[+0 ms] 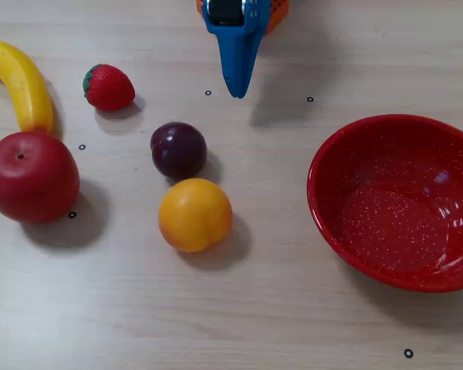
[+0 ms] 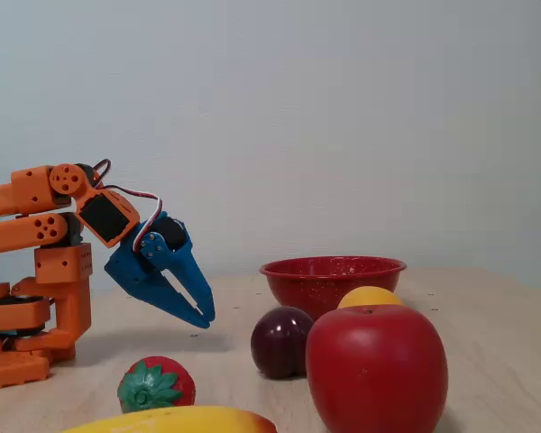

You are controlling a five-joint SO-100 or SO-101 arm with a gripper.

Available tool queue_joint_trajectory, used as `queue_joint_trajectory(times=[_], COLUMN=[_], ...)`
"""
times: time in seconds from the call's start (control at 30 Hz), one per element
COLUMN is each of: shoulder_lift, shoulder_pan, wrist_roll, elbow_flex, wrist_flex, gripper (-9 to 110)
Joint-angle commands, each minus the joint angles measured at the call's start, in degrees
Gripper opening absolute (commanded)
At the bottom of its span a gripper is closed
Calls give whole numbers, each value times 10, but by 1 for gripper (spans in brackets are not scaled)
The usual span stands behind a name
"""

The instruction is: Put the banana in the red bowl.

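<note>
Wooden table [image 1: 293,324], banana [image 1: 23,85] cropped, fingers [image 2: 198,311] closed

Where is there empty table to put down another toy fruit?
In the top-down fixed view, bare table runs along the whole bottom edge, below the apple, orange fruit and red bowl. Another gap lies between the plum and the bowl. The left side is crowded: banana, strawberry and apple sit close.
</note>
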Motion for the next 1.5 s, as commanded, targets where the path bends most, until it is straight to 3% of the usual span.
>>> queue_joint_trajectory(times=[0.0,0.53,0.97,1.47], shoulder_lift=[4,-40,-337,-737], shoulder_pan=[4,-2,-118,-367], wrist_roll=[18,13,16,80], elbow_flex=[-29,-74,-454,-889], wrist_flex=[-20,-18,49,191], gripper=[0,0,0,0])
